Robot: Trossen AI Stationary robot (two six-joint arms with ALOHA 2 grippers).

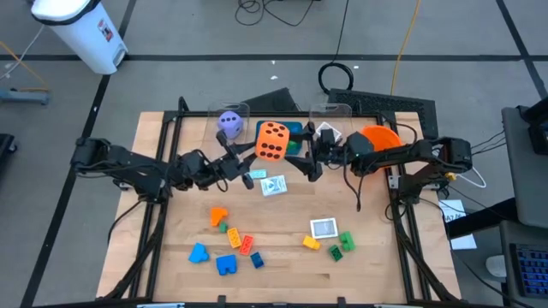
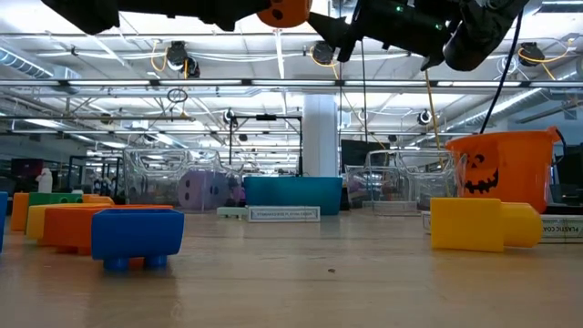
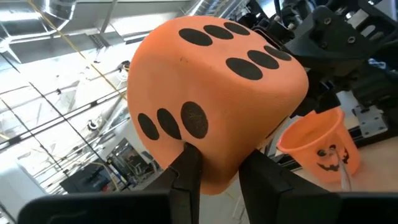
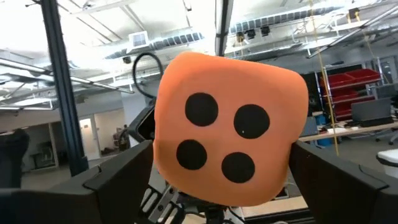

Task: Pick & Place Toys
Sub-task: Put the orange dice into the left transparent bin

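The orange dotted die (image 1: 272, 140) hangs high above the table between both grippers; it also shows at the top of the low view (image 2: 284, 11). My left gripper (image 1: 249, 156) is shut on it from the table's left. My right gripper (image 1: 305, 154) is open on the die's right, with one finger on either side of the die (image 4: 231, 149); whether they touch it I cannot tell. The purple die (image 1: 229, 122) lies in a clear bin at the back. Two white cards (image 1: 274, 185) (image 1: 324, 228) and several coloured bricks (image 1: 226, 242) lie flat on the table. My left gripper pinches the orange die's lower edge (image 3: 219, 177) between its two fingers (image 3: 185, 171). The fingers come nearly level from the table's left. The die is lifted clear of the table, tilted, its six-dot face (image 3: 239, 50) turned up.
An orange pumpkin bucket (image 1: 379, 137) stands at the back right, under my right arm. A teal tray (image 1: 295, 130) and clear bins (image 1: 330, 111) stand at the back. Green and yellow bricks (image 1: 338, 244) lie near right, blue and orange ones (image 1: 210, 255) near left.
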